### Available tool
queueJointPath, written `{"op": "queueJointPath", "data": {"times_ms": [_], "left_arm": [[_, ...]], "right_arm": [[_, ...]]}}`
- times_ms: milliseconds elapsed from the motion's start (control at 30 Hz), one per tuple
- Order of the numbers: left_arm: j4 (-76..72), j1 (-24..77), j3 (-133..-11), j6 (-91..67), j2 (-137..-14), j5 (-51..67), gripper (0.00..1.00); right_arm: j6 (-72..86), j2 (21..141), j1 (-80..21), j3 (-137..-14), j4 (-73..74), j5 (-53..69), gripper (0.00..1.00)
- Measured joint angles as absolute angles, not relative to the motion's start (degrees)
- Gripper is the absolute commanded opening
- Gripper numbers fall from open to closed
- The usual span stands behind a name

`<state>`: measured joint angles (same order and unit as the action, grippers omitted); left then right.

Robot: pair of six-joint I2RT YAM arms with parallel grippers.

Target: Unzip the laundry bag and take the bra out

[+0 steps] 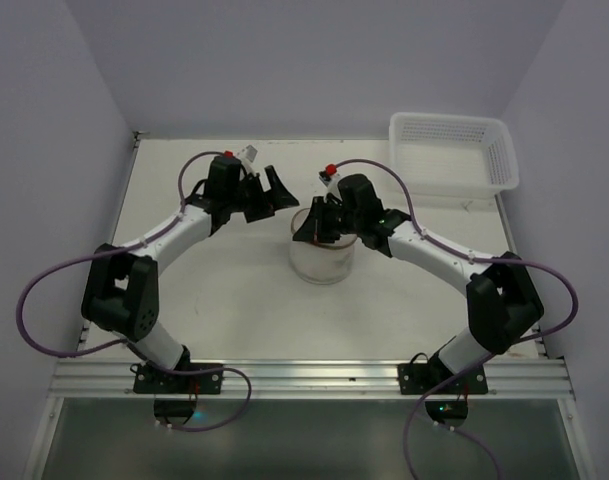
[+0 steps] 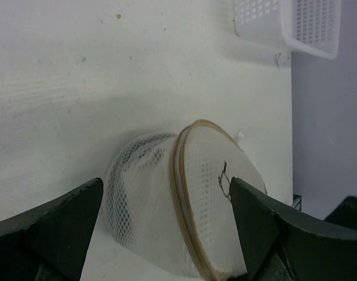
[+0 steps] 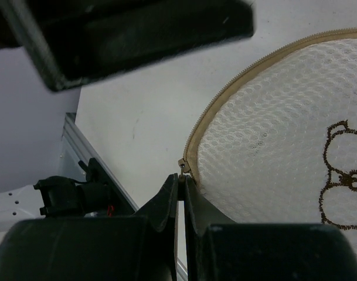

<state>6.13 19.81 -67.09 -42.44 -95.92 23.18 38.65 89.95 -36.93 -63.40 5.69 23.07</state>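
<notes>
**Zip pull pinched, bag not yet opened**

We judge the unzipping step to be just beginning. The laundry bag (image 1: 322, 262) sits in the middle of the desk (image 1: 214, 290), well apart from the white basket (image 1: 449, 120) at the far right corner. Its tan zip track (image 3: 237, 82) looks closed all along the arc we can see.

The right fingers (image 3: 163, 208) are pressed almost together, and the small zip pull (image 3: 182, 165) sits at their tips, at the rim of the mesh lid with its stitched bear (image 3: 342, 175). We take this for a pinch on the pull, though the contact is fine and hard to confirm.

The left fingers (image 2: 61, 225) are spread wide and hold nothing. They hang beside the bag, one to either side of it in the wrist view, touching neither wall.

Next the pull must be drawn along the curve of the rim. That probably calls for the left fingers to brace the bag so it does not slide. A dark shape shows through the mesh wall; we cannot tell whether it is the bra
</notes>
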Motion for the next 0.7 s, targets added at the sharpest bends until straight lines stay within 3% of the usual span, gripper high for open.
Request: {"op": "queueJointPath", "data": {"times_ms": [233,367,467,533,567,667,700], "left_arm": [[5.65,20.1,-55.44,-46.02,-85.12,23.14,0.9],[4.51,21.37,-53.49,-48.29,-84.79,23.22,0.8],[2.26,23.55,-53.15,-50.09,-85.86,23.09,0.63],[0.91,24.86,-53.15,-50.87,-86.94,23.0,0.45],[0.45,25.39,-53.15,-51.24,-87.5,22.9,0.3],[-0.01,26.02,-53.1,-52.16,-88.79,22.61,0.01],[-0.34,26.02,-52.97,-52.42,-89.03,22.63,0.0]], "right_arm": [[38.48,90.5,-37.12,-62.89,4.99,23.03,0.0],[38.37,90.52,-37.26,-61.89,4.69,23.03,0.0],[38.17,90.63,-37.5,-61.45,4.64,23.03,0.0],[38.06,90.63,-37.5,-61.21,4.62,23.03,0.0],[37.93,90.63,-37.5,-61.01,4.58,22.98,0.0],[37.41,90.48,-37.56,-59.88,4.54,22.52,0.0],[36.86,90.28,-37.54,-58.98,4.36,22.09,0.0]]}}
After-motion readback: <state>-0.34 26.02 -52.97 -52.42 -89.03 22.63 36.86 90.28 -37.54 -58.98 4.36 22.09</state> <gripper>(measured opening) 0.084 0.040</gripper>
